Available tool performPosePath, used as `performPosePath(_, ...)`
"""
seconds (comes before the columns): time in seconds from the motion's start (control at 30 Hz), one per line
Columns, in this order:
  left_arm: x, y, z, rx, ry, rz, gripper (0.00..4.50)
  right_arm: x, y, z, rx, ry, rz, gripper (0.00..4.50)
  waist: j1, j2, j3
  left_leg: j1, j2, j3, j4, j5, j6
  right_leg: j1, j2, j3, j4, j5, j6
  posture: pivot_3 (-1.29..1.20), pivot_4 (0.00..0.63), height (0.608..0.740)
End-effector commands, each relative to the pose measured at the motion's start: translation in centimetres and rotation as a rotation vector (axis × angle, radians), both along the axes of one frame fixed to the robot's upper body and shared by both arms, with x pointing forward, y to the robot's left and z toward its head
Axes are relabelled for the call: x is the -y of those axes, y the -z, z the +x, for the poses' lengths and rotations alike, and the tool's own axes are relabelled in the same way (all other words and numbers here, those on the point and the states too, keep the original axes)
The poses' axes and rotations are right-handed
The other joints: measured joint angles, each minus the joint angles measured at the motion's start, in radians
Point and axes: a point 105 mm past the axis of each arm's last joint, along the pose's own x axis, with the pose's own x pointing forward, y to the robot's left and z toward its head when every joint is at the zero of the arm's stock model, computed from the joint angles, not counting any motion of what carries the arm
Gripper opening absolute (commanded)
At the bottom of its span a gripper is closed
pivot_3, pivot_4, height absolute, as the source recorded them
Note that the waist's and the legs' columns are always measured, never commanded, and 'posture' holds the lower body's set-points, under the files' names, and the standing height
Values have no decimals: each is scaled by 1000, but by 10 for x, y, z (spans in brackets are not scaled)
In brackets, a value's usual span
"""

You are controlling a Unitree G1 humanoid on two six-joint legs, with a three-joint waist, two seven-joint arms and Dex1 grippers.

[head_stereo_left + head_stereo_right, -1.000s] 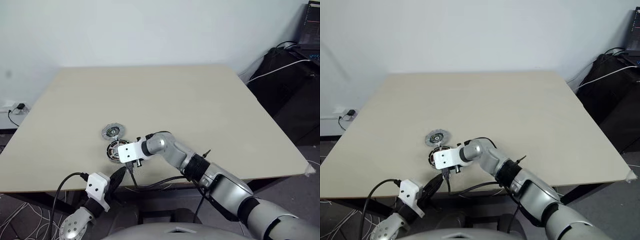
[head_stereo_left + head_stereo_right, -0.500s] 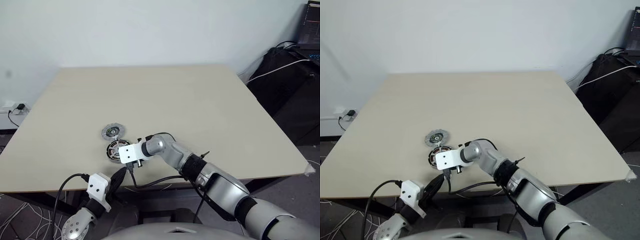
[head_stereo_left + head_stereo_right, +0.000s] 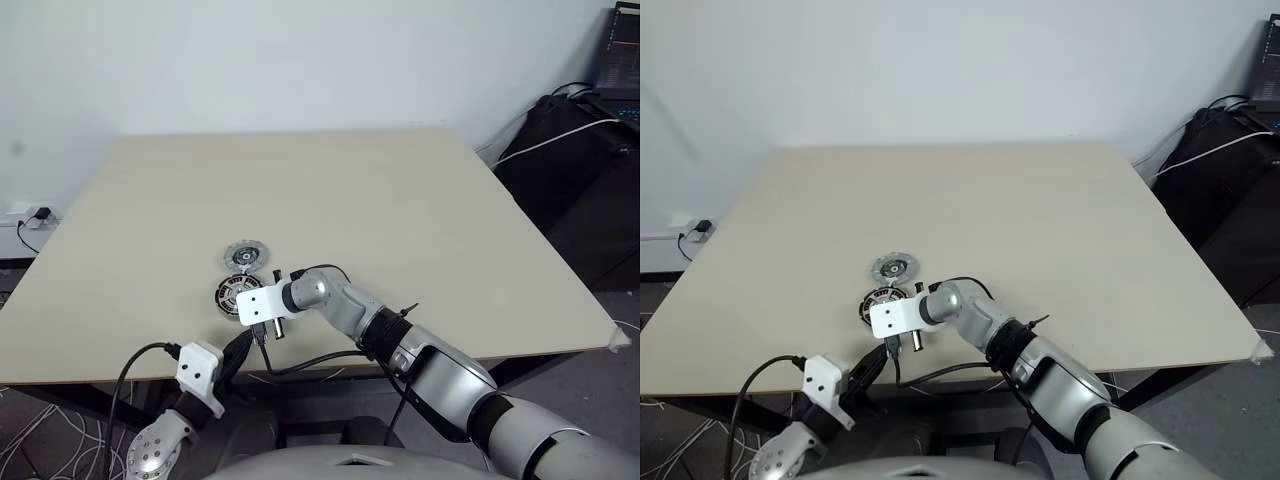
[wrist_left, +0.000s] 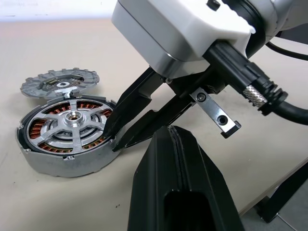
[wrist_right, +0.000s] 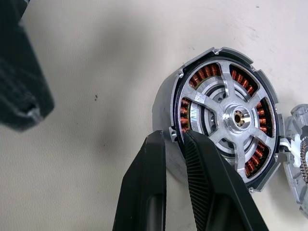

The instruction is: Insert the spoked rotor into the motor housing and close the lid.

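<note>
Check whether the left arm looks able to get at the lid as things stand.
Probably not directly. The lid lies on the table past the motor housing, and the right gripper, pinching the housing's rim, stands between it and the left gripper. It would likely have to go around.

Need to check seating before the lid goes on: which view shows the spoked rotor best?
The right wrist view: the spoked rotor shows face-on, seated inside the motor housing, with copper windings between its spokes. The left wrist view shows it obliquely. In the eye views it is distant, partly behind the right gripper.
</note>
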Motion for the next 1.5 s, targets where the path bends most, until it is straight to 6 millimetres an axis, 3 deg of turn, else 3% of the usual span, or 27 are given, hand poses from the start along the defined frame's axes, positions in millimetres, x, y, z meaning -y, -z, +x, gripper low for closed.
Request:
performPosePath(0.03, 4, -5, 3, 26, 11, -5, 0, 6, -13, 13, 44, 34, 20, 696, 1, 0, 0, 0, 0, 0, 0, 0, 0, 0, 0, 0, 0, 0, 0, 0, 0, 740)
performPosePath(0.53, 4, 0, 3, 14, 11, -8, 0, 6, -10, 13, 66, 28, 3, 696, 2, 0, 0, 0, 0, -1, 0, 0, 0, 1, 0, -1, 0, 0, 0, 0, 0, 740)
performPosePath(0.67, 2, 3, 2, 12, 6, -7, 0, 6, -9, 14, 63, 31, -2, 145, 4, 0, 1, 0, 0, -1, 0, 0, 0, 1, 0, -1, 0, 0, 0, 0, 0, 740)
performPosePath(0.93, 3, 4, 1, 14, 7, -9, 0, 7, -8, 16, 65, 40, -5, 105, 4, 1, 1, 0, 0, -1, 0, 0, 0, 0, 0, -1, 0, 0, 0, 0, 0, 740)
performPosePath(1.17, 5, 4, 1, 14, 15, -11, 0, 23, -7, 20, 69, 61, -43, 105, 11, 1, 1, 0, 0, -1, 0, 0, 0, 1, -1, -1, 0, 0, 0, 0, 0, 740)
performPosePath(1.5, 6, 4, 4, 13, 31, -12, 0, 49, -21, 19, 80, 119, -25, 104, 24, 1, 3, -2, 0, -1, 1, 0, 0, 0, -1, -1, -2, 0, 0, 0, 0, 740)
